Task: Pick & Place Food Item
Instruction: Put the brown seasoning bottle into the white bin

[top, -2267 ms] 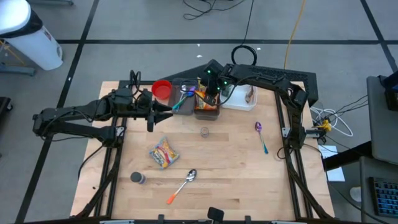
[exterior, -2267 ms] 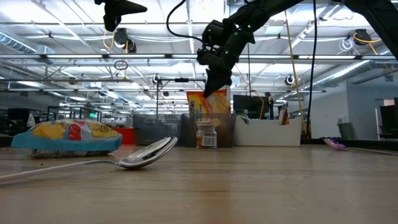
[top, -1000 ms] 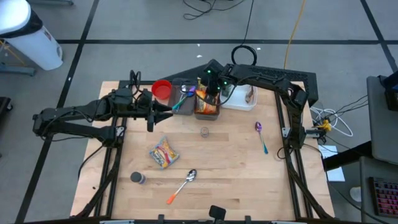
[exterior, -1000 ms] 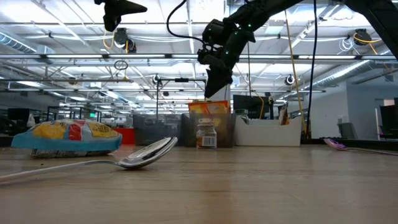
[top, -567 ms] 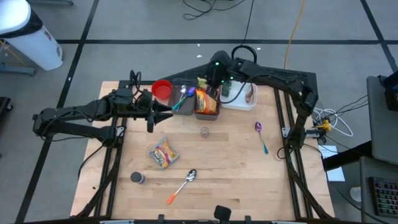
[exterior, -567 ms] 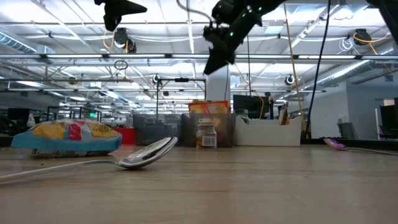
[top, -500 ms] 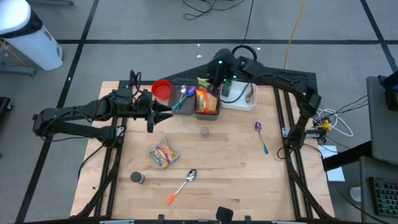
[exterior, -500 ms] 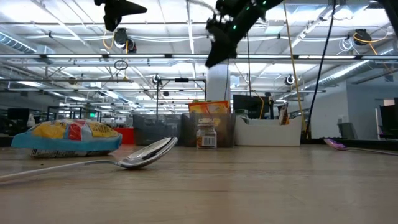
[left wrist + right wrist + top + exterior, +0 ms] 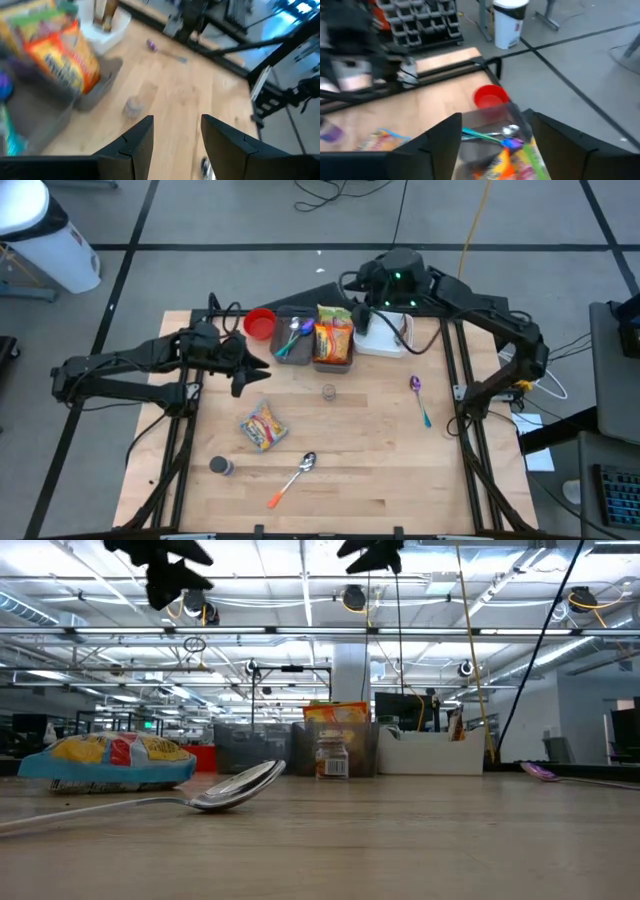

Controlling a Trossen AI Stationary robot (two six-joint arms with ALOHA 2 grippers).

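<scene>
An orange snack bag stands in a grey bin at the table's far side, its top above the rim; the low view shows the bag too. My right gripper hangs open high above and just beyond the bin, nothing between its fingers. My left gripper is open over the table left of the bins, pointing toward them, its fingers bare. A second, yellow snack bag lies flat on the wood.
A grey bin with coloured spoons and a red cup stand left of the bag's bin, a white tray to its right. On the table are a small jar, a purple spoon, a metal spoon and a dark can.
My right gripper has let go of the orange bag, risen steeply and drawn back toward the table's far right corner. The bag stays standing in its bin. My left gripper has tipped a little downward.
</scene>
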